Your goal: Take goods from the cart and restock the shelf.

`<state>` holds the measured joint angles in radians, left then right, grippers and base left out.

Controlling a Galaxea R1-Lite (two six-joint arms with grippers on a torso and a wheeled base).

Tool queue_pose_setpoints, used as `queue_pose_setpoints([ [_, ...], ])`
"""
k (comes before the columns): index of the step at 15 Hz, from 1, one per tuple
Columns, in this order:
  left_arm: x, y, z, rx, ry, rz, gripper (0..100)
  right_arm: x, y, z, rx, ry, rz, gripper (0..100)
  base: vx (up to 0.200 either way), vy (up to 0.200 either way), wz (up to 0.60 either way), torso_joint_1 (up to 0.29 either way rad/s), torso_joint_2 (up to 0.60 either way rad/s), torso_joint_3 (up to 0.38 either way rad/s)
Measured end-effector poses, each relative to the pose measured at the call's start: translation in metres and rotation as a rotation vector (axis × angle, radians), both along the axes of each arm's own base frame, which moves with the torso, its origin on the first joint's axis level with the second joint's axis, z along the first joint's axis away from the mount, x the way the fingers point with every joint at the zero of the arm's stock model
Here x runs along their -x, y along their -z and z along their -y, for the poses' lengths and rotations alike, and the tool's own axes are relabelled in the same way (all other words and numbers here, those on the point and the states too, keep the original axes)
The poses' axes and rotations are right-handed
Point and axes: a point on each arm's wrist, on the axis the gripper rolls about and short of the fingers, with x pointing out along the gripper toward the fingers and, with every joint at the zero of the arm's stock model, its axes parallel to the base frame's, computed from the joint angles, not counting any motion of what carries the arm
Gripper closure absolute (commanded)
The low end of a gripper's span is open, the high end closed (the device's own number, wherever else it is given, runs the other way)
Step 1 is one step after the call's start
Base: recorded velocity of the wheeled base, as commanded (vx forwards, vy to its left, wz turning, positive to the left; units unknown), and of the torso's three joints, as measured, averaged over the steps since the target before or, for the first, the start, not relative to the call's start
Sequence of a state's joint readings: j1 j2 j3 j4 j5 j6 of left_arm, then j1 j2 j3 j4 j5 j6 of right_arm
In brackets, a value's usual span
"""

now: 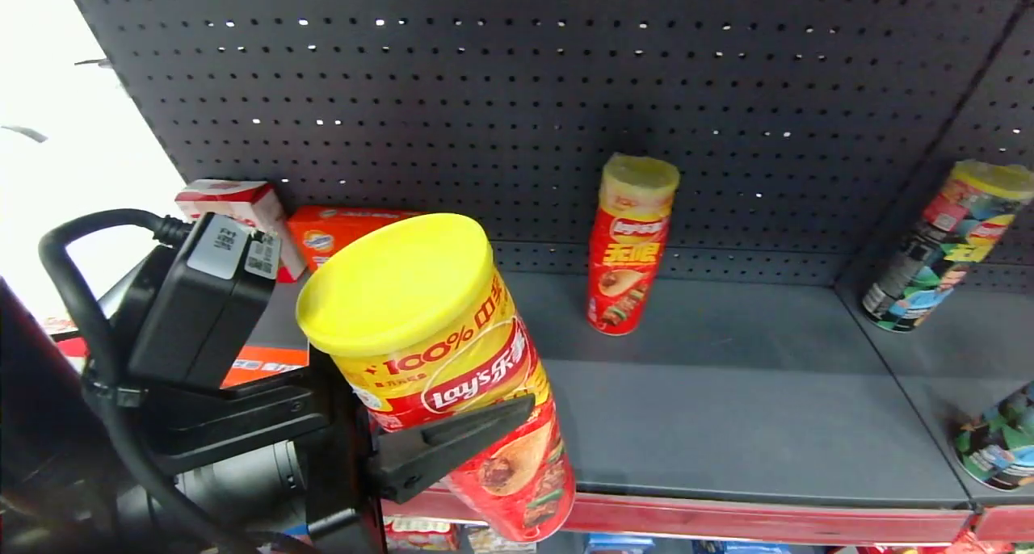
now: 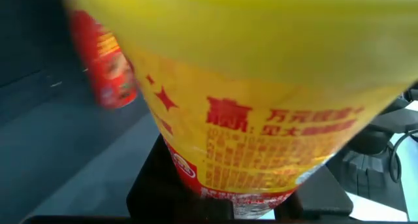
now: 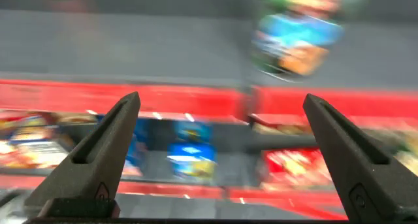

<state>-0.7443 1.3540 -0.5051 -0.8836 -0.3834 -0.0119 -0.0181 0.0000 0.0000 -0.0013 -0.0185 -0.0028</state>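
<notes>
Shelf (image 1: 727, 392): dark grey deck, red front edge, pegboard back.
Chip can (image 1: 452, 360): yellow lid; yellow band with red print; red roundel with white script; red base with a food picture. Tilted over the shelf's front edge, left part.
Left gripper (image 1: 477, 425): clamped on the chip can's mid-body.
Right gripper (image 3: 222, 152): fingers wide apart, holding nothing.
Standing can (image 1: 628, 247): similar red-and-yellow livery, upright near the pegboard.

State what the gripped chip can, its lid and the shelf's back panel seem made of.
Chip can: likely a paperboard tube with a glossy printed wrap; the label shows a sheen.
Lid: probably plastic, smooth matte yellow, with a moulded rim.
Back panel: apparently painted sheet metal, matte dark grey, punched with holes.
</notes>
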Motion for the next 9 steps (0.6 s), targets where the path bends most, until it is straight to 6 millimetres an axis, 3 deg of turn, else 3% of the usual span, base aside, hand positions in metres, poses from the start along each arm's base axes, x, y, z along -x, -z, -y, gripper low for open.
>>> queue_pose_setpoints([
  [9, -0.011, 0.001, -0.011, 0.003, -0.07, 0.004, 100, 0.0, 0.0, 0.0, 0.0, 0.0, 0.0, 0, 0.0, 0.0, 0.0, 0.0, 0.0, 0.0],
])
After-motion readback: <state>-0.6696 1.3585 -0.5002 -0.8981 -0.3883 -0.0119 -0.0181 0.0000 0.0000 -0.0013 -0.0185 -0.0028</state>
